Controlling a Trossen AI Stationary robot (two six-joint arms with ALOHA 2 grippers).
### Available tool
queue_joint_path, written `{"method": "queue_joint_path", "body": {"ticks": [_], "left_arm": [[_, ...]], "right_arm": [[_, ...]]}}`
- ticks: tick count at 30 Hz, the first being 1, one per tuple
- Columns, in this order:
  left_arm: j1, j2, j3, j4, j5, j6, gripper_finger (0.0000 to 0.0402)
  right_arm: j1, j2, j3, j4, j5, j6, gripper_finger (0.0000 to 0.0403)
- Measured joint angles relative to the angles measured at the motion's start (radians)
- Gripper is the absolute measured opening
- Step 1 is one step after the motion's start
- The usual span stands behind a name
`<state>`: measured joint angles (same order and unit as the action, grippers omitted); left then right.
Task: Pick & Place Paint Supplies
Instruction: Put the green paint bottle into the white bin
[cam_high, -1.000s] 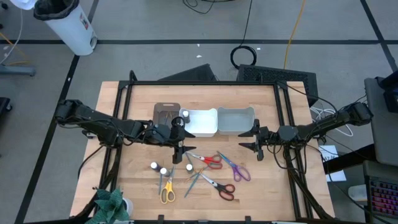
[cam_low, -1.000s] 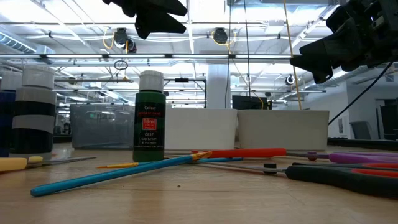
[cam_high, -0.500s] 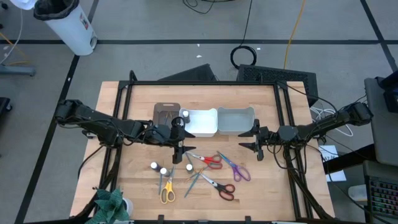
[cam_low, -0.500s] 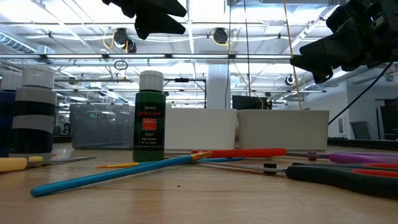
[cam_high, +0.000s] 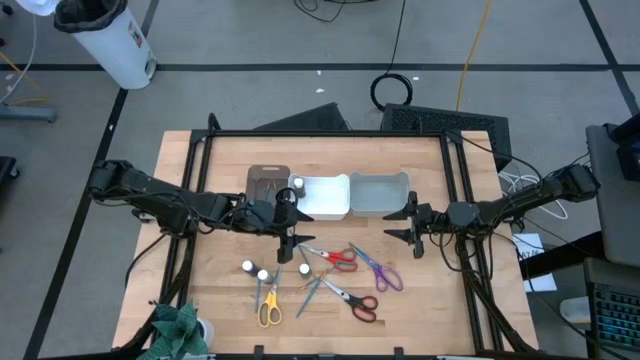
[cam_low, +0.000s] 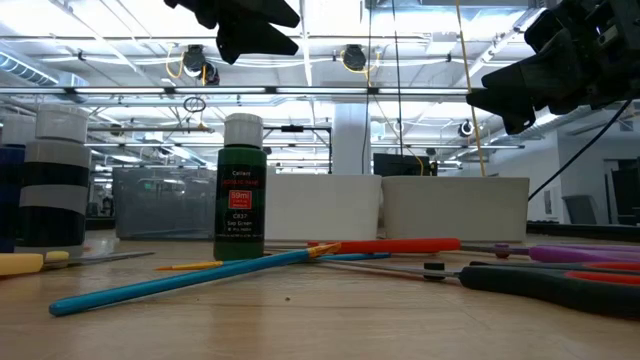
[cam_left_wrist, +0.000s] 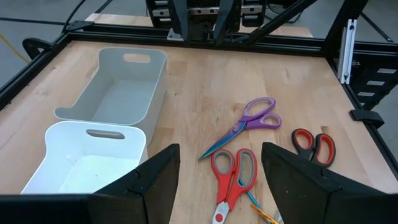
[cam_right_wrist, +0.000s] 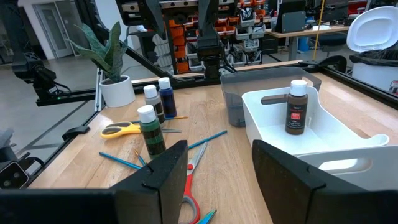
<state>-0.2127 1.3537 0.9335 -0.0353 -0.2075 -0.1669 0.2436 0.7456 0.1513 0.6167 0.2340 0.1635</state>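
Risk: left claw (cam_high: 288, 243) hangs over the clutter at bench centre with its fingers apart and nothing between them; a straight drop, I judge, could knock over the green bottle (cam_high: 304, 269) standing at its 5 o'clock, or catch the red scissors (cam_high: 335, 257) crossing beside it.
Risk two: brushes (cam_high: 312, 290) lie crossed among the black-and-red scissors (cam_high: 353, 302); pinching one thin brush could drag a neighbour along.
Risk three: right claw (cam_high: 412, 235) waits at 3 o'clock of the pile, fingers spread and empty; if both arms reach for the purple scissors (cam_high: 382, 272) between them, they may meet.

Supplies: two more capped bottles (cam_high: 254, 270) stand at 7 o'clock of the left claw; yellow scissors (cam_high: 269, 306) lie nearer the bench's front edge, beside them.

Brown bin (cam_high: 267, 181): at 11 o'clock of the left claw; thin items seem to lie in it, but I cannot tell which.
White bin (cam_high: 335, 205): at 1 o'clock of the left claw; one brown bottle (cam_right_wrist: 296, 106) stands upright inside, against its end wall.
Grey bin (cam_high: 380, 193): touching the white bin's far side; nothing shows in it in the wrist views.

Progress: most supplies are loose on the bench (cam_high: 210, 230), so the sorting looks barely begun.
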Motion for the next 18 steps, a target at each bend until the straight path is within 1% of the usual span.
{"method": "queue_joint_path", "body": {"ticks": [11,12,14,16,18], "left_arm": [[0.0,0.0,0.0,0.01,0.002,-0.008,0.0235],[0.0,0.0,0.0,0.003,0.009,-0.018,0.0235],[0.008,0.0,0.001,-0.002,0.056,-0.014,0.0235],[0.023,-0.017,0.016,-0.055,0.097,0.01,0.0235],[0.038,-0.063,0.041,-0.14,0.101,0.011,0.0235]], "right_arm": [[0.0,0.0,0.0,0.0,0.0,0.0,0.0171],[0.0,0.0,0.0,0.0,0.0,0.0,0.0171],[0.0,0.0,0.0,0.0,0.0,0.0,0.0171],[0.0,0.0,0.0,0.0,0.0,0.0,0.0171],[0.0,0.0,0.0,0.0,0.0,0.0,0.0171]]}}
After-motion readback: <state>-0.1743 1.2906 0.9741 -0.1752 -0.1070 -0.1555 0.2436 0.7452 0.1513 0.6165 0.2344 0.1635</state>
